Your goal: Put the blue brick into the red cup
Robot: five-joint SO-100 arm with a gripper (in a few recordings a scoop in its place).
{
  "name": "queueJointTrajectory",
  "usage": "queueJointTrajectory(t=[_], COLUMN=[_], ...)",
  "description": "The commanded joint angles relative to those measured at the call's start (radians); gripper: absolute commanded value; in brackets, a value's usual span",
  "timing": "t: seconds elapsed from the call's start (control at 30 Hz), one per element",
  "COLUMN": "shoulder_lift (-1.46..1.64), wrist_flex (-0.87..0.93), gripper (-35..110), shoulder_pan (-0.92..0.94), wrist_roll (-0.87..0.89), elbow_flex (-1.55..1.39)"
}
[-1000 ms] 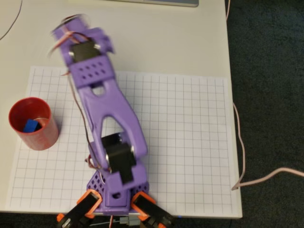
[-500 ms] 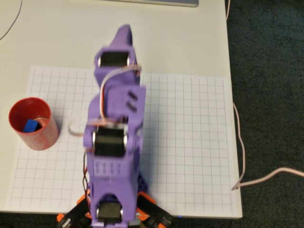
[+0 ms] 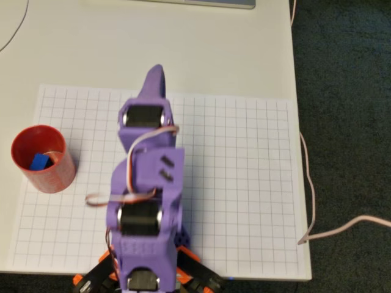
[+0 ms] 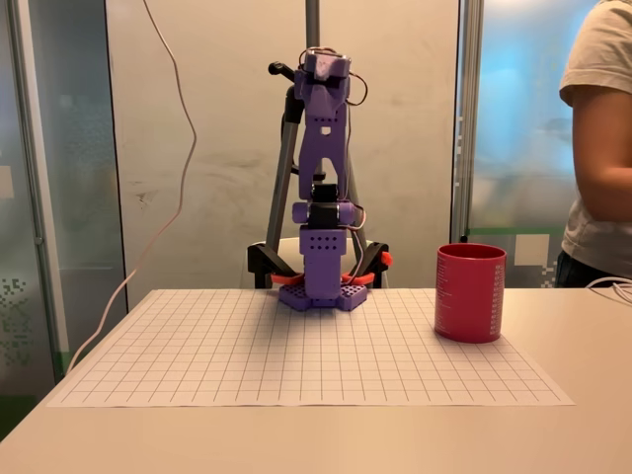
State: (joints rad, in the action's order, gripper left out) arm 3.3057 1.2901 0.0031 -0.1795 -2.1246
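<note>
While the purple arm (image 3: pixel 146 201) stands folded over its base at the near edge of the gridded paper sheet (image 3: pixel 244 183), the blue brick (image 3: pixel 39 162) lies inside the red cup (image 3: pixel 43 159), against the cup's inner wall as the overhead view shows it; the cup stands upright on the sheet's left margin in that view, well apart from the arm. Seen from the fixed view, the same cup (image 4: pixel 470 292) rises on the right side of the sheet (image 4: pixel 296 355), its marked walls hiding whatever it holds; the arm (image 4: pixel 322 188) is drawn up tall above its clamped base, with orange clamps beside the base. From overhead the tool (image 3: pixel 153 82) points away from the base toward the far side of the pale tabletop (image 3: pixel 201 49), its tip a single purple wedge over the sheet's far edge; whether its fingers are spread or pressed together cannot be told; nothing is seen between them. A thin cable (image 3: pixel 311 183) trails along the tabletop's right edge; a person in a light T-shirt (image 4: pixel 597 148) stands at the right border of the fixed view, behind the tabletop.
</note>
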Motion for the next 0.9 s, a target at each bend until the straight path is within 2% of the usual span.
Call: queueJointTrajectory(t=[0.0,0.23,0.4,0.73,0.87], shoulder_lift=[-0.003,-0.003,-0.003,-0.003,-0.003], wrist_flex=[-0.081,-0.146,-0.123,-0.086,-0.086], gripper=[-1,-1,0,0,9], shoulder_pan=[-0.026,-0.035,-0.035,-0.040,-0.048], wrist_roll=[0.015,0.014,0.026,0.032,-0.040], elbow_flex=[-0.242,-0.661,-0.873,-0.907,-0.908])
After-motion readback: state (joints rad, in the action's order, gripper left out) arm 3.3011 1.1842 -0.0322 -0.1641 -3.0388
